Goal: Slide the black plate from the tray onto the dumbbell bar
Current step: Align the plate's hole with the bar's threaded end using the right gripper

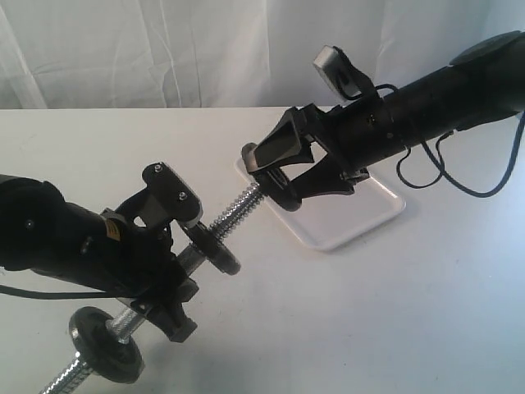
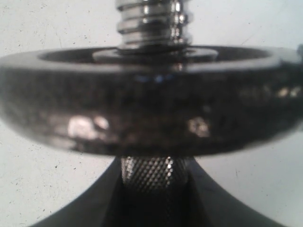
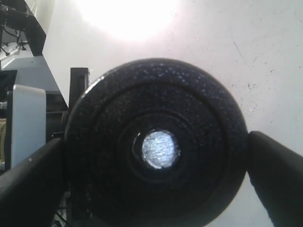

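White bench w/ a pale curtain behind is the setting. On the right of the ext. view we see the right gripper pinching the black plate by its rim. The plate is up off the bench, standing on edge. In the right wrist view its fingers press on opposite sides of the rim, w/ the plate's flat face toward the camera.

The tray lies flat on the bench, just below & behind that gripper, and the plate hangs clear above it.

On the left, the left gripper is clamped on the dumbbell bar at its knurled middle. The bar is tilted, its threaded end pointing up toward the plate. The thread tip reaches the plate's hole, and in the right wrist view the bar's end shows thru the hole, approx centred. We can't tell if the tip is already inside.

A disc sits on the bar just beside the left gripper, on the side toward the plate. An end disc sits on the other side, near the bar's low end.
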Available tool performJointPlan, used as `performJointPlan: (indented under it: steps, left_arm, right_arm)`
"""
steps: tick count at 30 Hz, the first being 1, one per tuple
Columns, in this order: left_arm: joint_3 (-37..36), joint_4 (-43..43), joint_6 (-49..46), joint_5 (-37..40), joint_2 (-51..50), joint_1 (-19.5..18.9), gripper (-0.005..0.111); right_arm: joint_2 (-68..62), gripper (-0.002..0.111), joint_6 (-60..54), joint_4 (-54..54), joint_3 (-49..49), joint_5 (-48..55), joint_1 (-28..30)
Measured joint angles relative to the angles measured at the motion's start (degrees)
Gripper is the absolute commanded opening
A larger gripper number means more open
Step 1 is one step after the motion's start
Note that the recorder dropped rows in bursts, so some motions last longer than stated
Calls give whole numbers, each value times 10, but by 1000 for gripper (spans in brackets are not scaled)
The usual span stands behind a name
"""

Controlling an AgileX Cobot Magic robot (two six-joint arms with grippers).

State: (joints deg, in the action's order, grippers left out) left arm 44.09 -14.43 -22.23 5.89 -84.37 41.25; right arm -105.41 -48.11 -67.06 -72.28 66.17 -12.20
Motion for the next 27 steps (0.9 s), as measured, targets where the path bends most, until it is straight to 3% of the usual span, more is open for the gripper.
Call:
performJointPlan:
  steps: [27]
  left_arm:
    - [0, 6, 3, 31, 9, -4, 0]
  right_arm:
    - [-1, 0, 7, 10, 0, -9, -21]
